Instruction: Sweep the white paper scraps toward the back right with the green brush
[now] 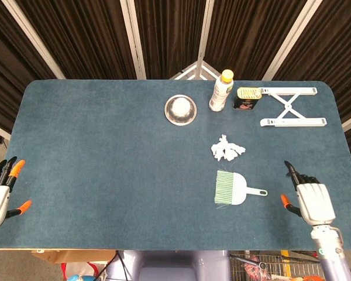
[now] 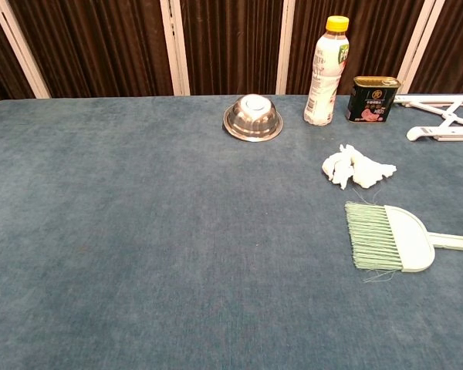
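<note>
The green brush (image 1: 233, 188) (image 2: 390, 238) lies flat on the blue table, bristles pointing left and thin handle pointing right. Just behind it sits a small heap of white paper scraps (image 1: 226, 150) (image 2: 355, 167). My right hand (image 1: 309, 197) hovers over the table's front right, to the right of the brush handle and apart from it, holding nothing. My left hand (image 1: 0, 190) stays at the front left edge of the table, fingers apart and empty. Neither hand shows in the chest view.
At the back stand an upturned steel bowl (image 1: 181, 109), a white bottle with a yellow cap (image 1: 221, 91), a dark tin (image 1: 247, 98) and a white folding stand (image 1: 292, 107). The table edge (image 1: 164, 248) runs along the front.
</note>
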Controlling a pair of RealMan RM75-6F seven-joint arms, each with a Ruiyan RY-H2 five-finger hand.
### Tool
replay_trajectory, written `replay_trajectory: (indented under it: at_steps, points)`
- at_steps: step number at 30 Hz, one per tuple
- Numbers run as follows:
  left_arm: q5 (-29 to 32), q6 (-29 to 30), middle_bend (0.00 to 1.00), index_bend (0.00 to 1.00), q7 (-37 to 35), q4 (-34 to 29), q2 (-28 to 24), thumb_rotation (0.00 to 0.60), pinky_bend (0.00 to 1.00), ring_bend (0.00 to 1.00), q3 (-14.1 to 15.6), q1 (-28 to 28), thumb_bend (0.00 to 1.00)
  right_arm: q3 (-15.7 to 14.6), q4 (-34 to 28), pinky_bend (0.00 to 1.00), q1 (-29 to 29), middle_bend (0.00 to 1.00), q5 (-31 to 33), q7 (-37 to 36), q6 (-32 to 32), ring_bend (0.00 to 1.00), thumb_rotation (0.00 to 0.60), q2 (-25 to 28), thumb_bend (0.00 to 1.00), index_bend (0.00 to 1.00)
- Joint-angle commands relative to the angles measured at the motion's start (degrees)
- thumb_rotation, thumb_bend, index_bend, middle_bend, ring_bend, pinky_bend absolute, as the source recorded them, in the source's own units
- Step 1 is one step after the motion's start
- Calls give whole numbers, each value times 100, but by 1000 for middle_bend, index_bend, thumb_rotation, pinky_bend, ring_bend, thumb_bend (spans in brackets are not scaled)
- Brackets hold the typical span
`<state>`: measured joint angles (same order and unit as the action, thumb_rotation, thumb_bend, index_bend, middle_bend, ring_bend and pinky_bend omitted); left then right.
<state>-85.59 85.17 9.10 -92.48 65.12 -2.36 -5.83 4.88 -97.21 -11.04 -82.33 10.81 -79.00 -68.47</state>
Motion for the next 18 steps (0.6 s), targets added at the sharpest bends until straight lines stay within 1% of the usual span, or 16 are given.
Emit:
replay_trajectory:
  at_steps: [1,6,10,13,18]
  points:
    - [-11,-9,0,0,-5,6,2,600,9,0,3,-8,0,220,-10,879,-282,912,422,27,432,926,600,-341,350,341]
    - [-25,1,0,0,-54,16,-7,600,10,0,6,-4,0,291,382,899,-528,945,664,622,665,962,600,-809,350,348]
    - [-58,-3,0,0,-88,26,-18,600,9,0,22,-6,0,276,613,899,-599,950,1054,1001,859,966,600,-1155,350,385]
    - [-80,-11,0,0,-114,31,-29,600,9,0,37,-7,0,247,803,899,-624,950,1308,1195,967,966,600,-1402,350,408]
    - [-91,-31,0,0,-146,24,-34,600,0,0,40,-19,0,167,1188,899,-639,950,1477,1306,1065,966,600,-1723,351,415]
